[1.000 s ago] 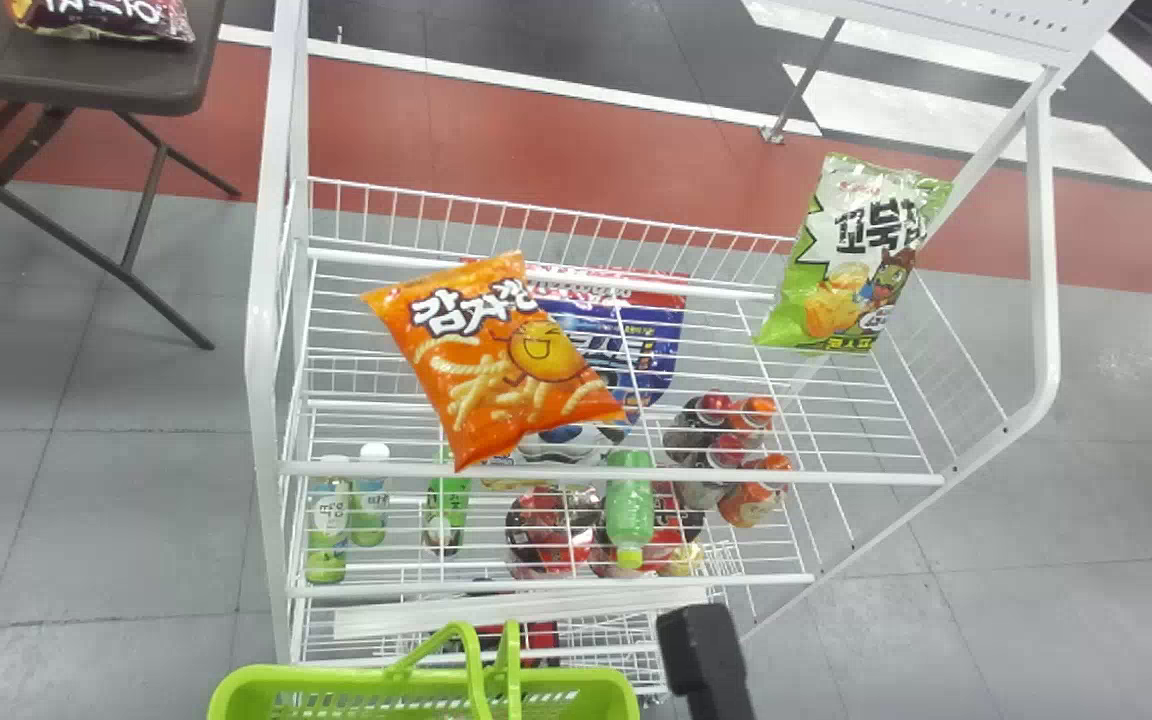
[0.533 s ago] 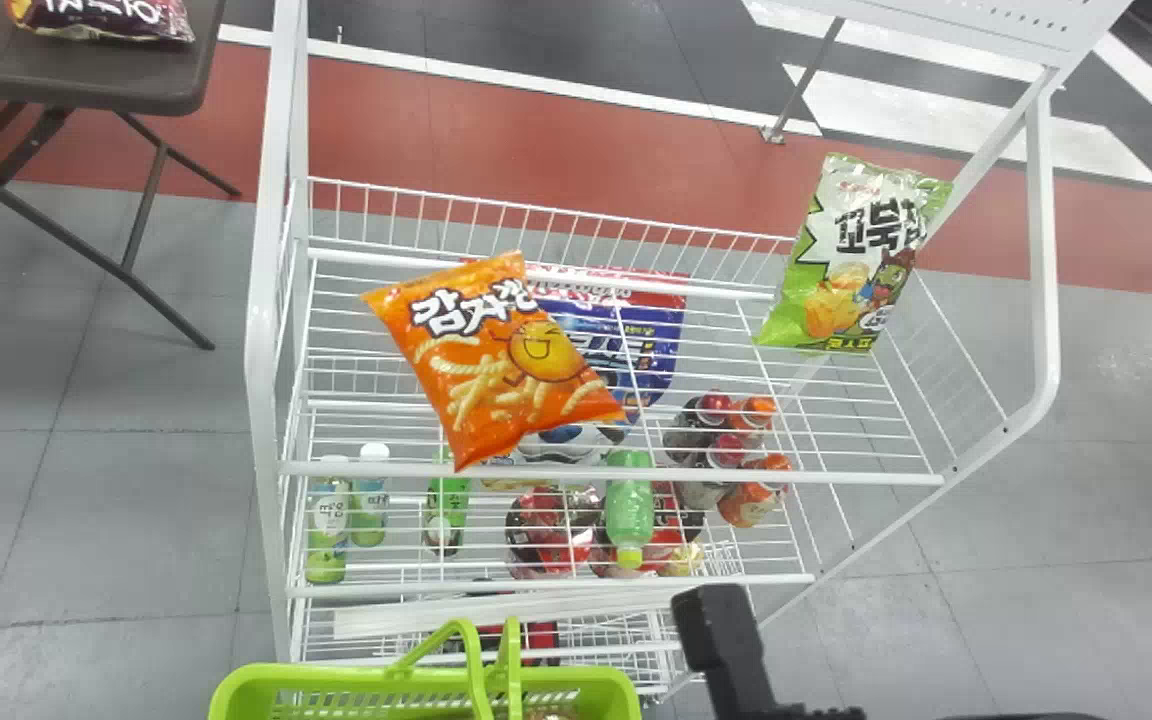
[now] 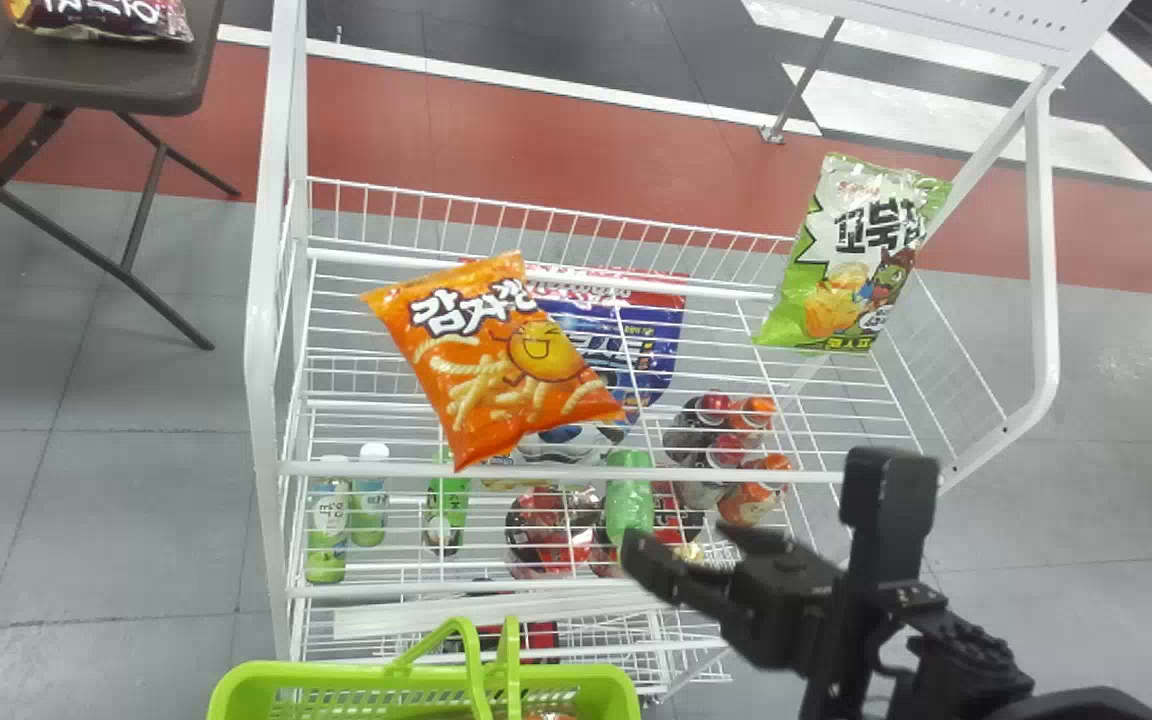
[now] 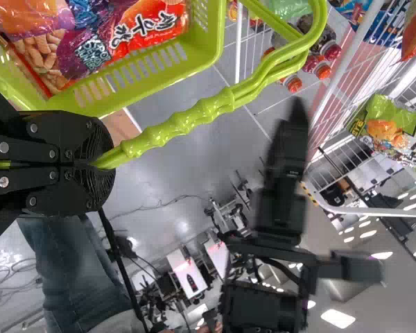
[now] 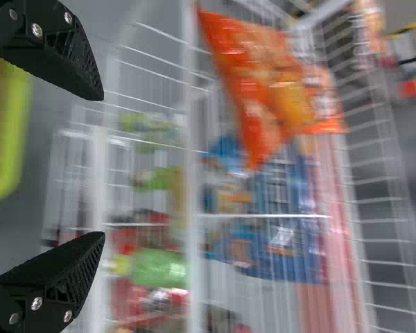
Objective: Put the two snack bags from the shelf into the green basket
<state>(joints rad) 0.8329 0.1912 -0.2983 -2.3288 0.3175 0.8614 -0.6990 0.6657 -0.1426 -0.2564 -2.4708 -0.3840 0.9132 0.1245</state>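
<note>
On the rack's top wire shelf (image 3: 556,476) lie an orange snack bag (image 3: 496,360), left of the middle, and a green snack bag (image 3: 851,260) towards the right. My right gripper (image 3: 758,512) is in front of them, over the shelf's front right part, apart from both bags. In the right wrist view the right gripper (image 5: 101,166) has its fingers spread with nothing between them, and the orange bag (image 5: 263,90) is beyond. The green basket (image 3: 356,680) is at the bottom edge. In the left wrist view my left gripper (image 4: 102,165) is shut on the basket handle (image 4: 187,119).
Bottles (image 3: 348,500) and other packs stand on the lower levels, below the top shelf's wires. White uprights (image 3: 262,330) frame the rack. Bags (image 4: 83,41) lie in the basket. A dark table (image 3: 136,75) holding another bag is at the far left.
My right gripper has come up from the bottom edge and forward over the shelf's front right part, its fingers now spread apart. Both snack bags have stayed where they were.
</note>
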